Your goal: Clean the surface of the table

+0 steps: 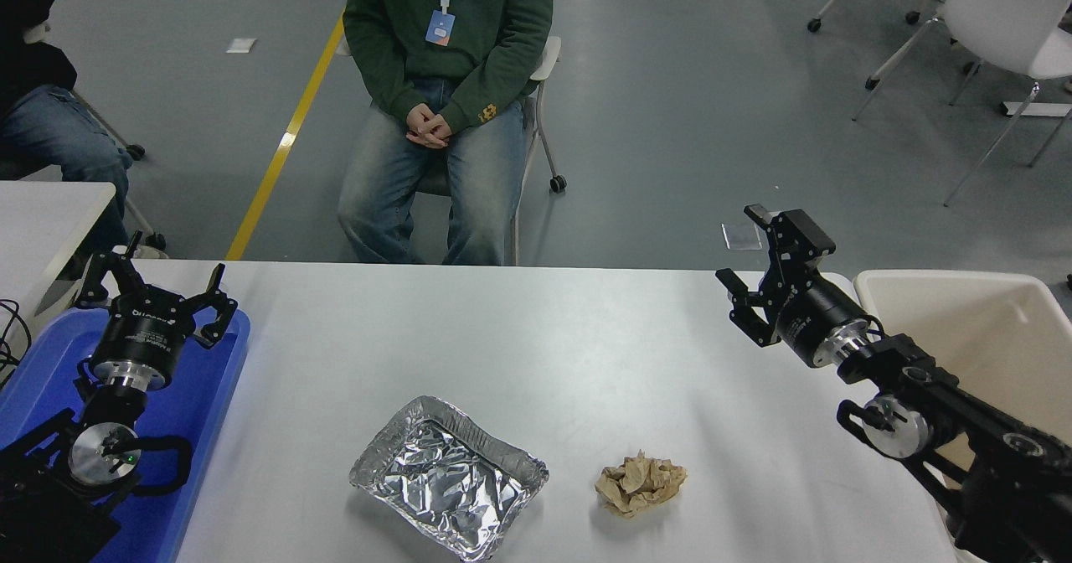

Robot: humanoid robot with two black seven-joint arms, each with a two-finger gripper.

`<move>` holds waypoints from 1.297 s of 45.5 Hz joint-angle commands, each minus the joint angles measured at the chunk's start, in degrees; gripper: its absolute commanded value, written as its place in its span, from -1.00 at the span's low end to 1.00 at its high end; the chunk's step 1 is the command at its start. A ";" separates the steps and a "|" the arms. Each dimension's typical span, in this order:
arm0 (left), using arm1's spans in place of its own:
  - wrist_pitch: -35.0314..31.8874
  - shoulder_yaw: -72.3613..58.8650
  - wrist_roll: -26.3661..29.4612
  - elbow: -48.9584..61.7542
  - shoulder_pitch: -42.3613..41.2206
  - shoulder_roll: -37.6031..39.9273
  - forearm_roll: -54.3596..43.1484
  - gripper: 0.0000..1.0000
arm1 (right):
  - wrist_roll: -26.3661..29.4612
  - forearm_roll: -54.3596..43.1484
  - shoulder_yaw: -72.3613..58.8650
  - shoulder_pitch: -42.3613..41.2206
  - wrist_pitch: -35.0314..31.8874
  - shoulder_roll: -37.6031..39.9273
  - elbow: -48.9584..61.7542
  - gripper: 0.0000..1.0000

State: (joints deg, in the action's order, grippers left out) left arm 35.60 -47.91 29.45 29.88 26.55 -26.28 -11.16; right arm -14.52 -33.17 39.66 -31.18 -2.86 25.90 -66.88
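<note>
So the wide white-grey counter (pixel 586 345) fills the middle, with a crinkled foil tray (pixel 448 477) and crumpled brown paper wad (pixel 640 483) near its front edge. Right pincer (pixel 758 266) hovers spread open and empty; left pincer (pixel 155 282), also open, sits over the blue plastic tray (pixel 209 412).

text: none legible | sweatshirt (pixel 469 35) print: cut off | tool labels: blurred

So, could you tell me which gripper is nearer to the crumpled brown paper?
The right. The right gripper hangs open above the table surface, beyond and right of the crumpled brown paper. The left gripper sits over the blue tray, far left.
</note>
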 commanded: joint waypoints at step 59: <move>0.00 0.01 0.00 0.00 -0.01 0.00 0.00 1.00 | 13.64 -50.76 -37.29 -24.02 -8.21 -1.99 -19.61 0.98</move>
State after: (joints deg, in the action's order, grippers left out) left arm 35.60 -47.89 29.44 29.89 26.53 -26.28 -11.16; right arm -1.00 -71.54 11.21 -52.53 -11.01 25.48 -85.06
